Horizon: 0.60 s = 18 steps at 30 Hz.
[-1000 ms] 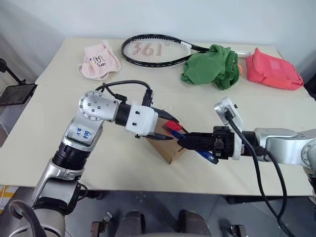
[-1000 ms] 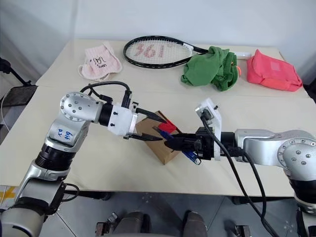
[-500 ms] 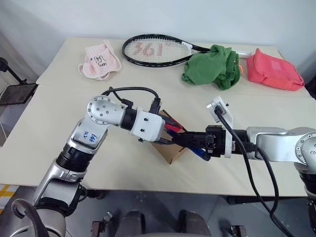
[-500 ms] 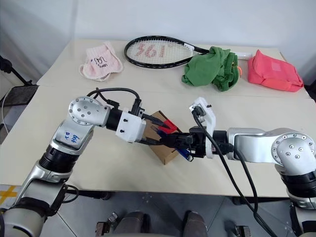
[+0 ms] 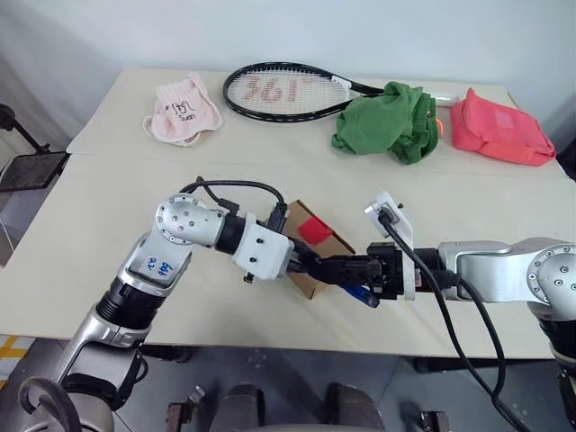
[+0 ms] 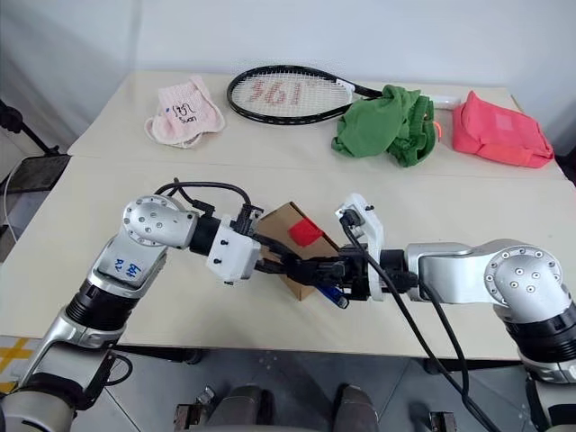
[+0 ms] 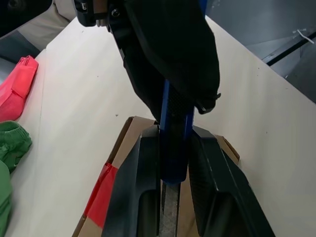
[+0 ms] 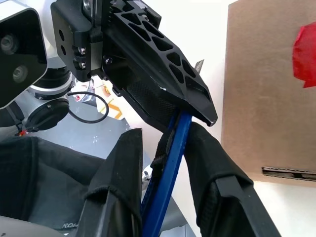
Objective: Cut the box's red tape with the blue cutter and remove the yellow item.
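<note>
L tool [image 5: 310,264] + R tool [image 5: 337,268] meet by box [image 5: 317,241], red tape [image 5: 313,230] up

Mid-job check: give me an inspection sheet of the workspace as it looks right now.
Surface: beige table, front edge near both arms.
Job's things: box near the front edge, red tape on top, uncut as far as visible; blue cutter beside the box; yellow item nothing seen.
Clutter: tennis racket, pink cloth, green cloth, coral pouch, all along the far side.
Grippers: left gripper and right gripper both clamp the cutter, fingers meeting over the box edge.
Cables: black cable loops over the left wrist; another trails off the right.
Surroundings: pale wall behind.
</note>
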Each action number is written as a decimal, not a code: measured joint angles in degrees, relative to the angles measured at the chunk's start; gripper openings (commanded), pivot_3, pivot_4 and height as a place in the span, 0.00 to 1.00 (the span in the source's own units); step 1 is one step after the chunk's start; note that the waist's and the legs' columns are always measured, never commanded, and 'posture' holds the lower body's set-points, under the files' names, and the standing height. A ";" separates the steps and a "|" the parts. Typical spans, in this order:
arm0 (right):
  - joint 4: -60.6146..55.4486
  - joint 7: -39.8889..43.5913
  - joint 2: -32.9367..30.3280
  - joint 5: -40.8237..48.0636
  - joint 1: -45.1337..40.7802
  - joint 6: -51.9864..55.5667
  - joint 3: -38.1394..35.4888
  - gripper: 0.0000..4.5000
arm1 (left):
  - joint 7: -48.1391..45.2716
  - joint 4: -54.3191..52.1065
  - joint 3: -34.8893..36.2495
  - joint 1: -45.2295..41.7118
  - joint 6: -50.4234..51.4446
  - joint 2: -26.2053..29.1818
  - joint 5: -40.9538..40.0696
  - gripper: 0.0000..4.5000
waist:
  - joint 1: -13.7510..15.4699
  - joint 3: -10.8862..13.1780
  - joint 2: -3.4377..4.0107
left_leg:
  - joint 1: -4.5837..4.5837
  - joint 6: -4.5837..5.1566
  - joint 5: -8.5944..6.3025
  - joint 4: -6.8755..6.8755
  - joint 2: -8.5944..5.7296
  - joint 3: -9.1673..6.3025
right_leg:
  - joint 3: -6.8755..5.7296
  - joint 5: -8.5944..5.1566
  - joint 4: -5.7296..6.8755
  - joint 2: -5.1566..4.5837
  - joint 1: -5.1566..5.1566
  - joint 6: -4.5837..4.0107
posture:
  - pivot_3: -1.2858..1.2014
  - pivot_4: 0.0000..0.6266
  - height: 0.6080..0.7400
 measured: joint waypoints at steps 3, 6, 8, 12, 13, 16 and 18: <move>0.15 0.04 0.00 -0.34 0.60 -0.30 -0.79 0.67 | -0.02 0.78 -0.03 0.01 0.55 0.59 0.05 0.10 | -0.02 0.00 0.00 | 0.00 0.00 0.00 -0.01 0.01 0.00 | -0.01 0.00 0.01 0.00 0.00 0.00 | 0.52 0.24 1.00; 0.21 0.10 0.00 -0.44 0.69 -0.51 -0.84 0.90 | -0.02 0.78 -0.03 0.00 1.04 0.66 0.06 0.10 | -0.03 0.00 0.00 | 0.00 0.00 0.00 -0.01 0.01 0.00 | -0.01 0.00 0.00 0.00 0.00 0.00 | 0.52 0.24 1.00; 0.26 0.07 -0.03 -0.44 0.70 -0.64 -1.03 0.97 | -0.02 0.78 -0.04 -0.05 1.51 0.76 0.11 0.10 | -0.02 0.00 0.00 | 0.00 0.00 0.00 -0.01 0.00 0.00 | -0.01 0.00 0.00 0.00 0.00 0.00 | 0.52 0.24 1.00; 1.77 0.17 -1.45 -0.39 1.14 -0.34 -2.96 0.97 | 0.02 0.77 -0.12 -0.52 2.49 1.19 1.38 0.10 | 0.03 0.00 0.00 | 0.00 0.00 0.00 0.00 0.00 0.00 | 0.00 0.00 0.00 0.00 0.00 0.00 | 0.52 0.24 1.00; 2.91 0.36 -2.79 -0.40 1.16 0.25 -3.77 0.97 | 0.03 0.76 -0.17 -0.66 2.82 1.39 1.87 0.10 | 0.06 0.00 0.00 | -0.01 0.01 0.00 0.00 0.00 0.00 | 0.00 0.00 0.00 0.00 0.00 0.00 | 0.52 0.24 1.00; 6.59 1.22 -5.65 -0.42 1.16 2.25 -6.78 0.97 | 0.30 0.69 -0.20 -0.86 3.29 1.70 2.84 0.10 | 0.04 0.00 0.00 | 0.00 0.01 -0.01 -0.01 0.00 0.01 | -0.01 0.00 -0.01 0.00 0.00 0.00 | 0.52 0.24 1.00; 9.45 2.07 -6.67 -0.43 0.79 4.61 -7.83 0.97 | 0.61 0.69 -0.57 -1.56 3.65 1.74 3.94 0.10 | 0.00 0.00 0.00 | 0.00 0.01 -0.01 -0.01 0.01 0.01 | -0.01 0.00 0.00 0.01 0.00 0.00 | 0.52 0.24 1.00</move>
